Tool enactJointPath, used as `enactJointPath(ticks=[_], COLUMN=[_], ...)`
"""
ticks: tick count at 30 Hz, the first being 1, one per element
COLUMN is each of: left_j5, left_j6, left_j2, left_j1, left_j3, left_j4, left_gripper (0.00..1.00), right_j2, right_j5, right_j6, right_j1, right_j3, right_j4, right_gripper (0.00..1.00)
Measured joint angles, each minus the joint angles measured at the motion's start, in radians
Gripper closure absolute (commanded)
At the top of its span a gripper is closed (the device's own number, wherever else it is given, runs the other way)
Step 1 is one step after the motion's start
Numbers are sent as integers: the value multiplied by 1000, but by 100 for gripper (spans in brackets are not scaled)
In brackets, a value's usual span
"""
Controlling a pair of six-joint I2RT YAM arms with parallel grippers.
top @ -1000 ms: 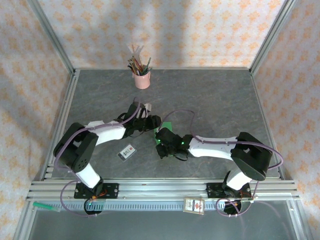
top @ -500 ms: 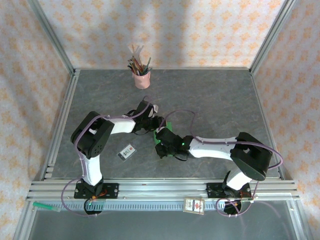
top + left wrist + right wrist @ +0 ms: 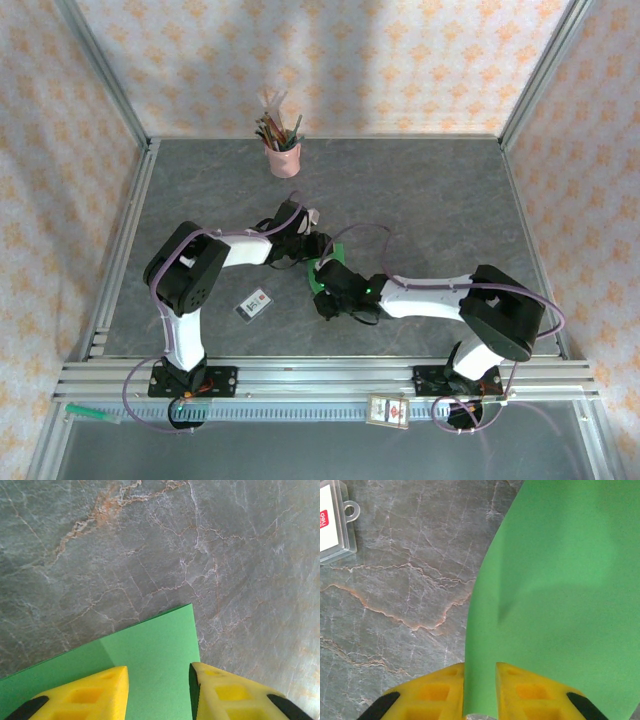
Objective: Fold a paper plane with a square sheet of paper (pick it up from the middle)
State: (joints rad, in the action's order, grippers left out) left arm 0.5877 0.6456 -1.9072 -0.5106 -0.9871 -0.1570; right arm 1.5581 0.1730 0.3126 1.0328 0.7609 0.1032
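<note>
Paper: the square sheet of paper [image 3: 334,254] lies mid-table, right of and just beyond the card case [image 3: 255,303]; faint crease vis.
L fingers: left gripper [image 3: 159,680] stands apart, tips over the sheet's corner, paper flat below.
R fingers: right gripper [image 3: 480,672] has a narrow gap; curved sheet edge runs into the gap; can't tell if clamped.
Hidden: top view, both wrists cover most of the sheet.
Text: red print on the card case, cut off, unreadable.

My top camera looks down from behind the near edge over the whole surface [image 3: 430,200]; both wrist cameras sit close, sharing the square sheet of paper [image 3: 150,645].
</note>
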Motion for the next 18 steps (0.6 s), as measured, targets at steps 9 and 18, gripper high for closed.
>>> enactJointPath(ticks=[9, 18], left_j5=[0, 5], left_j6=[-1, -23], left_j2=[-2, -13], left_j1=[0, 0], left_j3=[0, -14], left_j4=[0, 4], left_gripper=[64, 66], right_j2=[-13, -29], right_j5=[12, 48], right_j6=[-4, -11], right_j1=[-23, -89], right_j3=[0, -3], right_j4=[-21, -38], right_gripper=[89, 91])
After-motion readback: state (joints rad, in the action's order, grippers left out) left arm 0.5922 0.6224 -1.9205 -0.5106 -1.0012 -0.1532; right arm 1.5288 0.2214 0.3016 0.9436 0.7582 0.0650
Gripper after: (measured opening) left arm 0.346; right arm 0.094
